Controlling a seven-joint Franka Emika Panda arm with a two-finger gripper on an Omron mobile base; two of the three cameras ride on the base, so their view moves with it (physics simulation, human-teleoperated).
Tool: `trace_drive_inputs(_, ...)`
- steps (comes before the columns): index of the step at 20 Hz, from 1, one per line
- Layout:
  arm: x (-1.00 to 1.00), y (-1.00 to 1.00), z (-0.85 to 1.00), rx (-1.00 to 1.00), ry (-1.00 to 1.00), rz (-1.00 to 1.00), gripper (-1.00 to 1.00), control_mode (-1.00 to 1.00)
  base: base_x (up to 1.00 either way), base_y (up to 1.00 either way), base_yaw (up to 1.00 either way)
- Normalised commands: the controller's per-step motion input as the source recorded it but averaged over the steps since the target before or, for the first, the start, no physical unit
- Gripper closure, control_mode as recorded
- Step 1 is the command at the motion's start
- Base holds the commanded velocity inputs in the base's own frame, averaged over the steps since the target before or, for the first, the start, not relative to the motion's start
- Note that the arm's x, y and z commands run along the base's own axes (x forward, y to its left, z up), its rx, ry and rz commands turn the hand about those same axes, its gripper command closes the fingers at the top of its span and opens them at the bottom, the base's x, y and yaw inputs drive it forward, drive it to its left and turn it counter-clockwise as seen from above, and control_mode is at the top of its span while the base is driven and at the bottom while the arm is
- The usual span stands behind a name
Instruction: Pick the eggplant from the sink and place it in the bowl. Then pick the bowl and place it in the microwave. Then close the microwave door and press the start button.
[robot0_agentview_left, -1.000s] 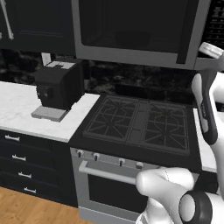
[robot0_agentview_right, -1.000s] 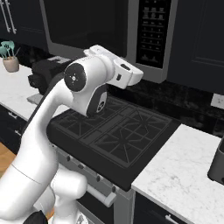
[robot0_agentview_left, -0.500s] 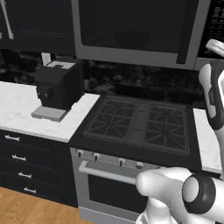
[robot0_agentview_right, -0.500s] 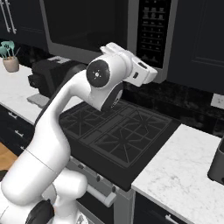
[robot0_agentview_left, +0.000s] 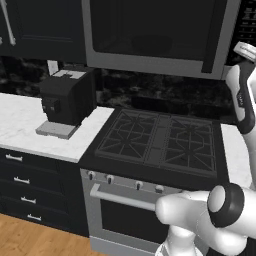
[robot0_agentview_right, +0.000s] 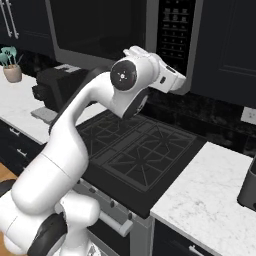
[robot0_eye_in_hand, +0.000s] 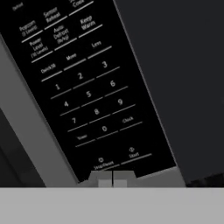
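Dark kitchen wall holds the wide dark built-in microwave (robot0_agentview_right: 125, 35). Its small start button (robot0_eye_in_hand: 134, 154) sits at one o'clock, very near the closed, empty gripper (robot0_eye_in_hand: 112, 178).

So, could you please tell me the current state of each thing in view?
microwave door: closed.
control panel: dark, nothing lit.
gripper: shut, holding nothing, just below the bottom row of buttons.
stove: burners off, nothing on them.
oven door: closed.
drawers: closed.
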Motion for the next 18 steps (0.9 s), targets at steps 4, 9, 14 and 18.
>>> trace_drive_inputs(4, 0.01, -0.27, 0.0, 0.01, 0.0, 0.0, 1.0, -1.0, 0.0, 0.0, 0.0)
trace_drive_inputs(9, 0.09, -0.05, -0.02, 0.0, 0.0, 0.0, 1.0, -1.0, 0.0, 0.0, 0.0)
trace_drive_inputs(14, 0.19, -0.16, -0.04, 0.0, 0.02, 0.0, 1.0, -1.0, 0.0, 0.0, 0.0)
trace_drive_inputs(18, 0.13, -0.08, -0.08, 0.0, 0.03, 0.0, 1.0, -1.0, 0.0, 0.0, 0.0)
